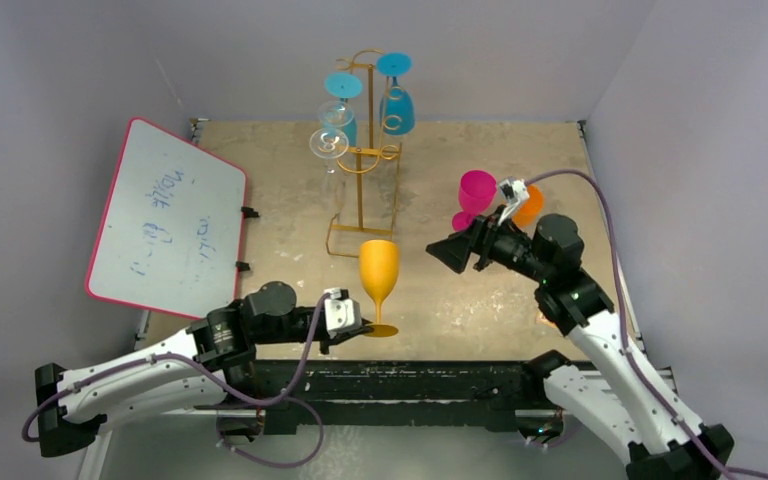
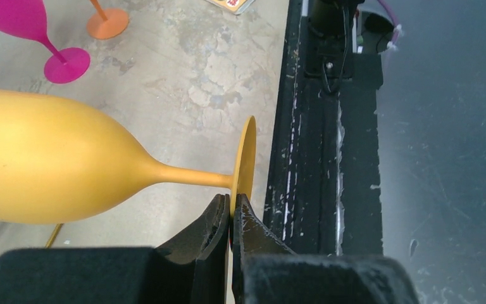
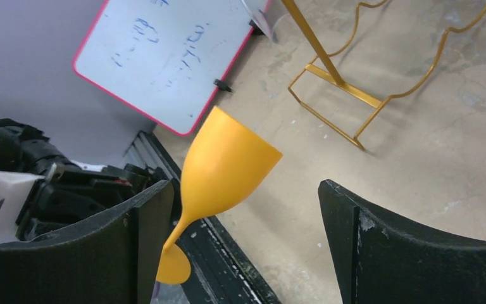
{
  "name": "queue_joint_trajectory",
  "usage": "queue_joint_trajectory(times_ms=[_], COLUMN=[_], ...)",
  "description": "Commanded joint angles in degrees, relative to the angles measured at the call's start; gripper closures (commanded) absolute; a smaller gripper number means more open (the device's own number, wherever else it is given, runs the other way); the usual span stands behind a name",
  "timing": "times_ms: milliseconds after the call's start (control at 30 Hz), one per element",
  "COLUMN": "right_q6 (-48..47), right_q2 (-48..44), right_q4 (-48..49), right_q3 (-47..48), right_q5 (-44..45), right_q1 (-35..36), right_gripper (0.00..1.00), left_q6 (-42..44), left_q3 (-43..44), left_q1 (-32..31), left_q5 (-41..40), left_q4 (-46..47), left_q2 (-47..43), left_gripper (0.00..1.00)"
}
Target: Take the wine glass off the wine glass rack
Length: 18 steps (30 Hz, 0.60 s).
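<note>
left end effector (image 2: 231,208) pinching yellow glass (image 2: 50,164) foot, left wrist and top external views

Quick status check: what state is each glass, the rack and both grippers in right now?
yellow wine glass: tipped on its side, off the rack, foot pinched.
left gripper: shut on the yellow wine glass's foot.
right gripper: open, empty.
wine glass rack: standing, blue glasses and clear glasses hanging upside down.
magenta glass: upright.
orange glass: upright.

We take this for a robot lab cell: plain grey walls (image 1: 50,70) box in a worn table (image 1: 280,235), a left arm (image 1: 130,380) and right arm (image 1: 615,365) bolted at its edge, a scribbled whiteboard (image 1: 168,218) alongside.
</note>
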Motion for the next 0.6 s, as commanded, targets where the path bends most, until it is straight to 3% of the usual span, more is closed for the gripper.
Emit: queue_joint_trajectory(times_ms=[0, 33, 133, 300, 567], right_q6=[-9.2, -11.5, -18.0, -15.1, -13.3], right_q2=[9.0, 12.0, 19.0, 22.5, 28.6], right_q4=[-4.3, -7.4, -13.2, -12.3, -7.5], right_q3=[11.9, 14.7, 22.9, 23.8, 23.9], right_q5=[-0.6, -0.8, -10.7, -16.2, -29.7], right_q1=[-0.7, -0.8, -0.8, -0.8, -0.7], right_gripper=[0.11, 0.11, 0.11, 0.13, 0.22], left_q6=[14.1, 17.7, 20.8, 25.9, 30.4], left_q3=[4.7, 6.5, 10.9, 12.1, 13.6], left_q1=[0.1, 0.1, 0.1, 0.1, 0.1], left_q5=[1.4, 0.9, 0.3, 5.5, 4.7], left_q4=[-7.6, -13.9, -20.0, -18.9, -20.1], left_q2=[-0.3, 0.9, 3.9, 5.1, 5.2], left_gripper=[1.00, 1.00, 1.00, 1.00, 1.00])
